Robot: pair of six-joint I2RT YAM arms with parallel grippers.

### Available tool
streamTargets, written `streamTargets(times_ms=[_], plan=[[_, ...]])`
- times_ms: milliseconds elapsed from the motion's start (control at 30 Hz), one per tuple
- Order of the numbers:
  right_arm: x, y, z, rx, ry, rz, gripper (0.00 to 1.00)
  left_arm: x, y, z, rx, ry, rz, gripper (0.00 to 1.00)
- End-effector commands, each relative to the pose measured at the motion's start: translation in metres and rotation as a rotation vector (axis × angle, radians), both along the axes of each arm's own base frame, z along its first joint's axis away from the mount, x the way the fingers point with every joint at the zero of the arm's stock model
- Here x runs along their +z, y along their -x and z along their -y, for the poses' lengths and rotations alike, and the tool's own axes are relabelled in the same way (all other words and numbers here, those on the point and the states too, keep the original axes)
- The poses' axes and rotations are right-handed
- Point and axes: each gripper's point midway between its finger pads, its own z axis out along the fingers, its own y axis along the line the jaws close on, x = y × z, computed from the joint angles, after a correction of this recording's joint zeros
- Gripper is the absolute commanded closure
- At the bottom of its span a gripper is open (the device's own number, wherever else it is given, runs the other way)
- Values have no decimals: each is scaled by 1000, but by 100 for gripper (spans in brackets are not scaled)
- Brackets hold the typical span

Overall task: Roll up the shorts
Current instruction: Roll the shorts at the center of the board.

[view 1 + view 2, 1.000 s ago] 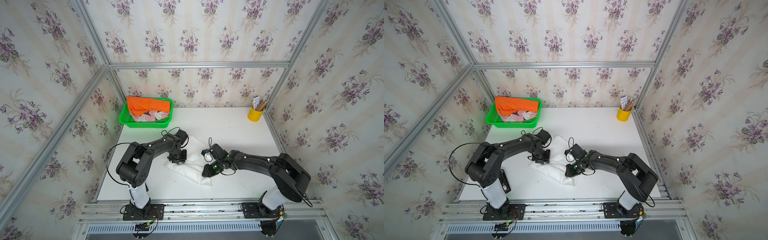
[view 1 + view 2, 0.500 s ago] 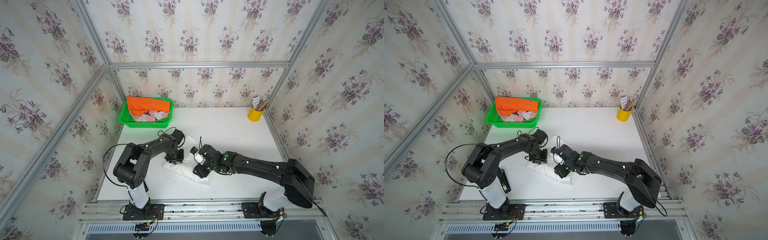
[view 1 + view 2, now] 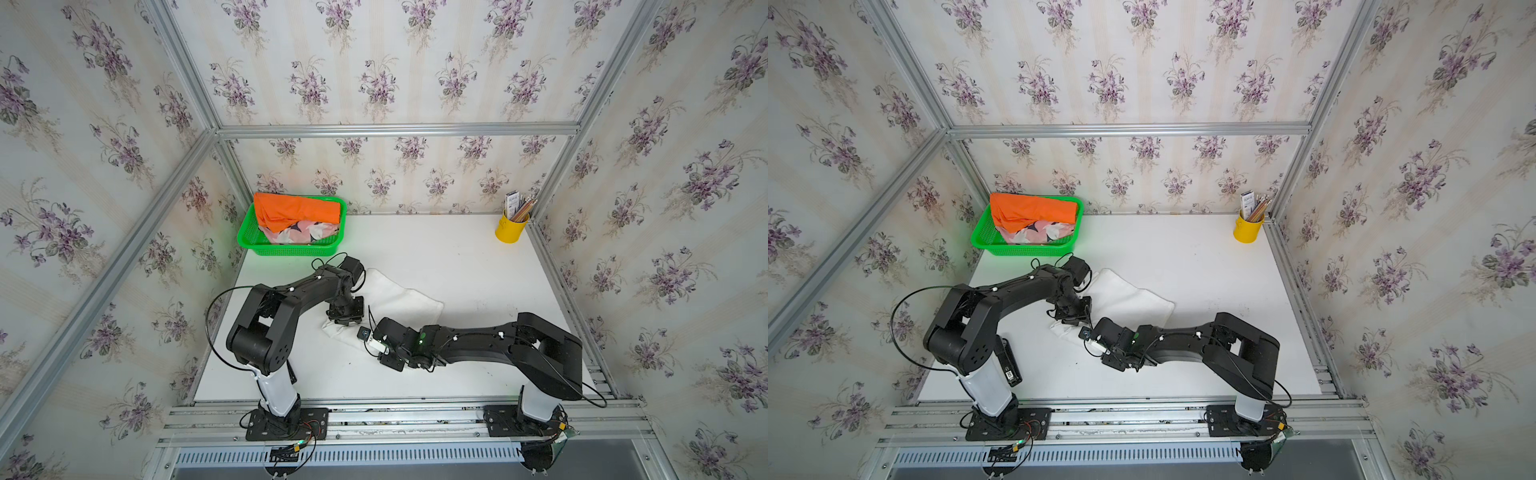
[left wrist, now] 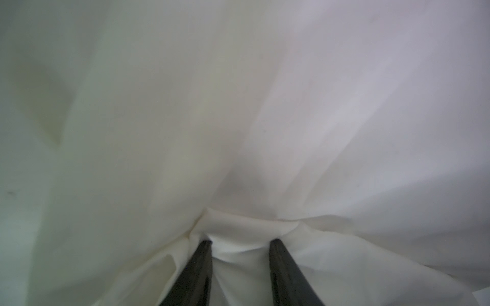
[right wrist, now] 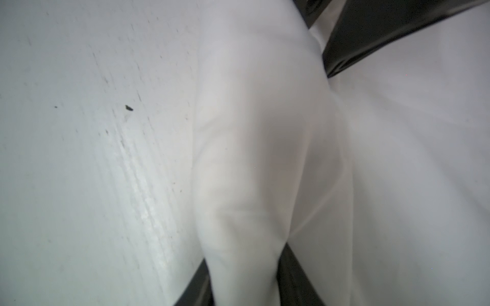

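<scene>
The white shorts (image 3: pixel 399 299) (image 3: pixel 1129 299) lie slantwise on the table's near-left part, bunched at the near-left end. My left gripper (image 3: pixel 345 316) (image 4: pixel 240 242) presses down on that end; cloth is bunched between its fingers (image 4: pixel 204 254). Just in front of it, my right gripper (image 3: pixel 384 353) (image 5: pixel 244 265) is shut on a thick fold of the same cloth, which hides its tips. The orange shorts (image 3: pixel 297 212) and the pink printed shorts (image 3: pixel 299 232) lie in a basket.
The green basket (image 3: pixel 291 249) stands at the back left against the wall. A yellow cup of pencils (image 3: pixel 511 230) sits in the back right corner. Metal frame rails line the table's edges, and the left arm's cable loops out beside its base.
My right gripper slid left along the near edge of the white shorts, opened briefly and closed on a fold. The left gripper shifted slightly and kept its hold.
</scene>
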Motion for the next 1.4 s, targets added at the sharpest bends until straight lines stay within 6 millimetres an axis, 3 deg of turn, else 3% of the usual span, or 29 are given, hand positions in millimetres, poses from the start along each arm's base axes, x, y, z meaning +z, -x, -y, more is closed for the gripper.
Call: streamTargets(times_ms=[0,67,267,433,533,667,800,900,1000,1167,1267,1367], plan=[[6,20,-6,23,-57,-109,91,7,0,-16,11,-51,25,58],[8,33,-6,34,-87,-186,100,18,0,-24,24,-67,55,59],[26,58,-8,30,-293,-594,100,79,-4,-40,34,-112,186,52],[36,41,-1,-30,-412,-892,100,132,1,-46,54,-106,303,40],[42,29,2,-41,-468,-998,100,142,9,-40,35,-76,313,39],[34,1,12,-144,-507,-1046,100,135,18,-27,30,-23,289,38],[-11,-34,40,-384,-441,-1063,100,116,21,-10,42,43,247,40],[-35,-41,56,-482,-391,-1078,97,103,18,4,33,75,223,40],[-46,-40,64,-524,-351,-1062,90,91,9,18,5,72,198,40],[-37,-45,72,-556,-326,-995,72,74,-15,32,-36,54,180,42],[-22,-51,84,-594,-289,-898,60,51,-21,24,-63,-48,111,44],[-8,-53,107,-650,-221,-784,58,33,-20,20,-82,-70,66,44]])
